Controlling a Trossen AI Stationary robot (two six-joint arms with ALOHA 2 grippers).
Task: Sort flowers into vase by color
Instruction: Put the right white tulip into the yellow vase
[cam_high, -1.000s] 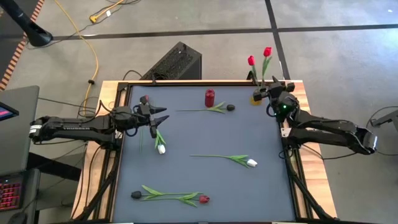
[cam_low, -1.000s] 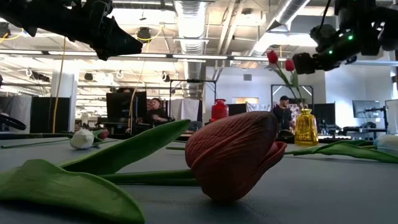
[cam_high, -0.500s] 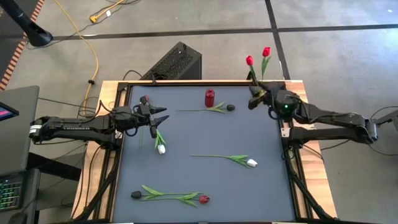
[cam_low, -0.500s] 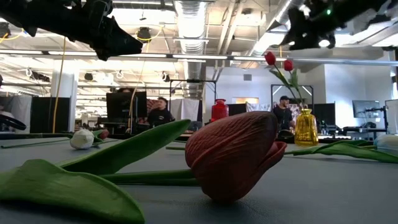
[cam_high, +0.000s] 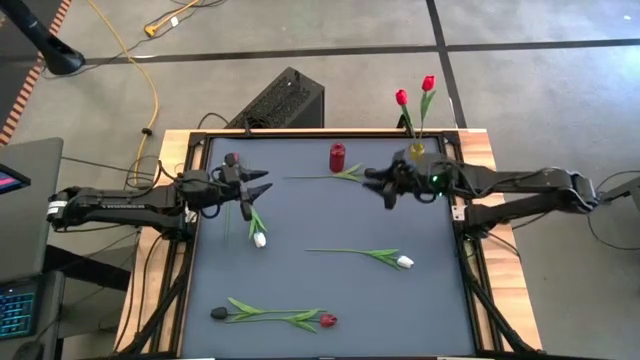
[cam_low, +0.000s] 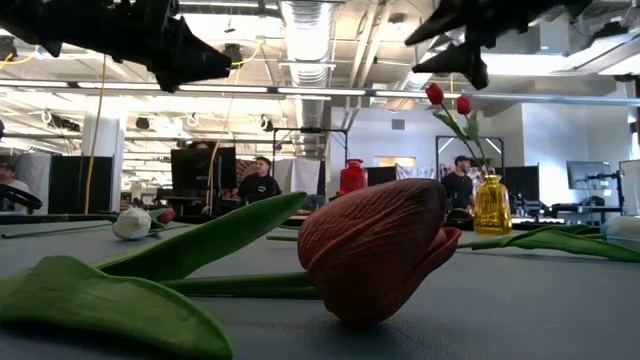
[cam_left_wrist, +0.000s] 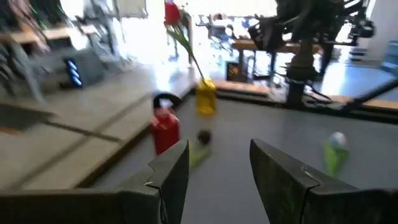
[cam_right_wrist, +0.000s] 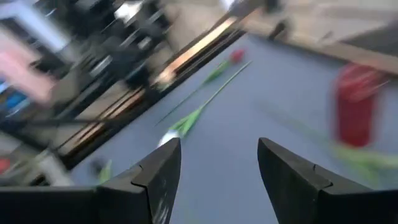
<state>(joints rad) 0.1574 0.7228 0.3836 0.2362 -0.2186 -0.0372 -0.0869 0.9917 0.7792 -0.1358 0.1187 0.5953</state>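
While both arms hang above the counter (cam_high: 300, 215), neither has anything in its fingers. The right gripper (cam_high: 382, 187) is spread wide and empty, hovering just past the dark tulip (cam_high: 371, 173) whose stem runs toward the red vase (cam_high: 337, 157). The left gripper (cam_high: 258, 185) is parted too, holding nothing, sitting above the stem of a white tulip (cam_high: 259, 239) at about 9 o'clock on the counter.

Flower count from the high view: two red tulips (cam_high: 414, 91) standing in the yellow vase (cam_high: 417, 152) at the 1 o'clock corner, and six lying loose. That's the two above, a maroon one (cam_high: 232, 160) around 10 o'clock, another white one (cam_high: 404, 262) right of centre at roughly 4 o'clock, plus a dark one (cam_high: 219, 313) and a red one (cam_high: 328, 320) lying together near 7 o'clock. Two vases total.

The low view fills up with that near red head (cam_low: 375, 250) and its leaves, and shows people in the room behind, which the overhead doesn't. The left wrist view looks between its own fingers (cam_left_wrist: 170, 175) at both vases; the right wrist view is blurry, but its fingers (cam_right_wrist: 160, 177) are clearly apart.
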